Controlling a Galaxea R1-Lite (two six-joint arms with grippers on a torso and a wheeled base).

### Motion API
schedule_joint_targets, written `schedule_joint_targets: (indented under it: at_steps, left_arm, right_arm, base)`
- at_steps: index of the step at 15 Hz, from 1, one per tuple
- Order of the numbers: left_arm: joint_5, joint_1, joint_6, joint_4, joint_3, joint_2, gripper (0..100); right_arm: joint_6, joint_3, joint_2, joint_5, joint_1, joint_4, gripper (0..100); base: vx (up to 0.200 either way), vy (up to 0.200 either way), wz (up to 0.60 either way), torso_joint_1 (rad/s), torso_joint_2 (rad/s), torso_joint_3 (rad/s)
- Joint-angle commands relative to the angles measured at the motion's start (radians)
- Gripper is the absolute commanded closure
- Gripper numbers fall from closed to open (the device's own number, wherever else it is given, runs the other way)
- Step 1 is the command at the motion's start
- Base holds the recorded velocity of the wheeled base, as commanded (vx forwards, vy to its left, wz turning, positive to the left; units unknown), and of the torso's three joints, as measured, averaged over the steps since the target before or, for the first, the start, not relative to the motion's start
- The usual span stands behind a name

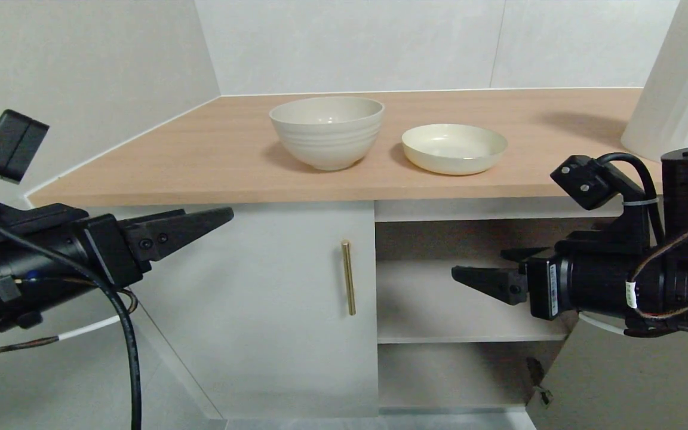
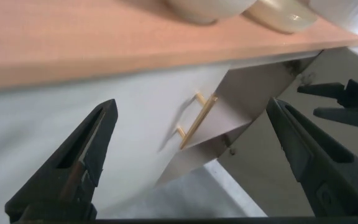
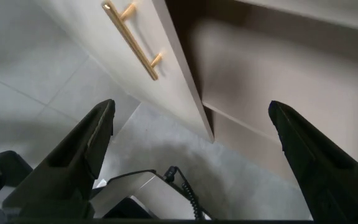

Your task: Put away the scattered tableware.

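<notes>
A deep cream bowl (image 1: 327, 131) (image 2: 194, 9) and a shallow cream dish (image 1: 454, 148) (image 2: 281, 15) sit side by side on the wooden countertop (image 1: 200, 161). Below them is a white cabinet. Its left door (image 1: 260, 298) is shut and has a brass handle (image 1: 349, 278) (image 2: 196, 119) (image 3: 131, 40). Its right half stands open, showing bare shelves (image 1: 463, 304). My left gripper (image 1: 209, 218) (image 2: 191, 106) hangs open in front of the shut door, below the counter edge. My right gripper (image 1: 478, 264) (image 3: 191, 104) is open and empty in front of the open compartment.
A white ribbed cylinder (image 1: 678, 77) stands at the counter's far right. The swung-out right cabinet door (image 1: 619, 382) is low on the right, under my right arm. Walls close off the counter at the back and the left.
</notes>
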Motion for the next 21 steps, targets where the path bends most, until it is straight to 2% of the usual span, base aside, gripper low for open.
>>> schedule_joint_targets:
  at_steps: [1, 4, 12, 17, 19, 21]
  left_arm:
    - [-0.001, 0.000, 0.000, -0.002, 0.000, 0.004, 0]
    - [-0.001, 0.000, 0.000, -0.002, 0.000, 0.008, 0]
    - [-0.007, 0.000, 0.000, -0.002, -0.004, 0.039, 0]
    - [-0.009, 0.000, 0.000, 0.004, -0.060, 0.093, 0]
    - [-0.011, 0.000, 0.000, 0.021, -0.072, 0.116, 0]
    - [-0.011, 0.000, -0.002, 0.086, -0.103, 0.125, 0]
  right_arm:
    - [0.000, -0.001, 0.003, 0.000, 0.001, -0.001, 0]
    - [0.000, -0.001, 0.004, 0.002, 0.001, -0.001, 0]
    - [-0.006, 0.002, 0.016, 0.002, 0.000, -0.001, 0]
    - [-0.012, -0.004, 0.041, 0.000, -0.013, -0.003, 0]
    - [-0.011, -0.008, 0.050, -0.001, -0.022, -0.004, 0]
    - [-0.011, -0.021, 0.064, -0.003, -0.034, -0.021, 0]
  base:
    - [0.000, 0.000, 0.00, 0.051, -0.25, -0.178]
    - [0.000, 0.000, 0.00, 0.077, -0.26, -0.277]
    - [0.000, 0.000, 0.00, 0.182, -0.50, -0.292]
    - [0.000, 0.000, 0.00, 0.200, -0.48, -0.283]
    - [0.000, 0.000, 0.00, 0.115, -0.25, -0.151]
    - [0.000, 0.000, 0.00, 0.044, -0.09, -0.049]
